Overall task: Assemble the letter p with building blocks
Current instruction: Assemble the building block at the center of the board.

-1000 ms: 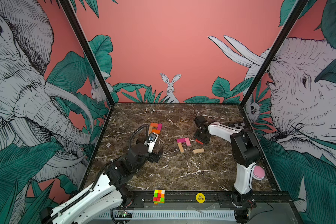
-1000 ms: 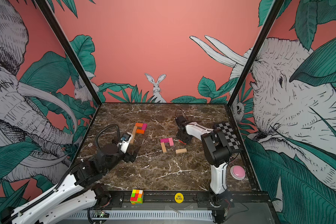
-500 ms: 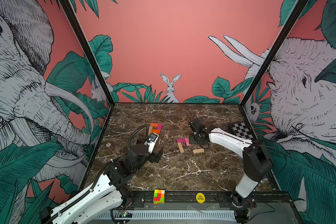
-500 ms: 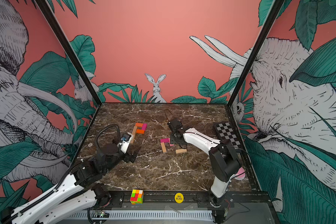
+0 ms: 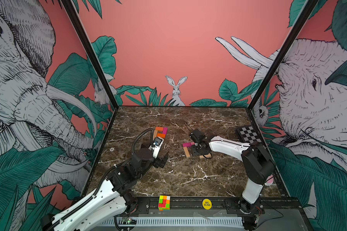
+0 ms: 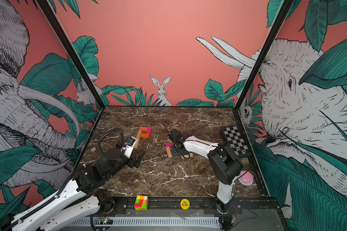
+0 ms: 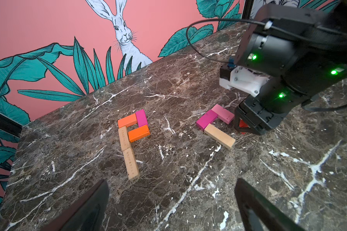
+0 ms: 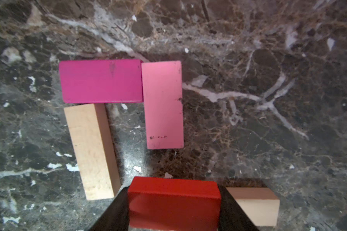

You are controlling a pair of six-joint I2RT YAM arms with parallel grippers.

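Observation:
A p-shaped group of building blocks (image 5: 159, 133) (image 6: 144, 133) (image 7: 133, 131), made of two orange, one magenta and two tan, lies left of centre on the marble. To its right, a magenta block (image 8: 100, 81), a pink block (image 8: 162, 104) and a tan block (image 8: 92, 150) form an open corner. My right gripper (image 8: 173, 200) (image 5: 196, 152) hovers just over this group, shut on a red block (image 8: 173, 202) (image 7: 242, 124). Another tan block (image 8: 254, 206) lies partly under it. My left gripper (image 7: 171, 200) (image 5: 161, 161) stands open with nothing in it, in front of the p-shaped group.
A multicoloured puzzle cube (image 5: 164, 203) and a yellow disc (image 5: 206, 203) sit on the front rail. A checkerboard (image 5: 248, 134) lies at the right edge, and a pink round object (image 6: 245, 178) is behind the right arm's base. A small white disc (image 5: 112, 149) lies near the left wall.
My right arm has carried the red block leftward and toward the front, over the magenta, pink and tan group. The left arm has not moved.

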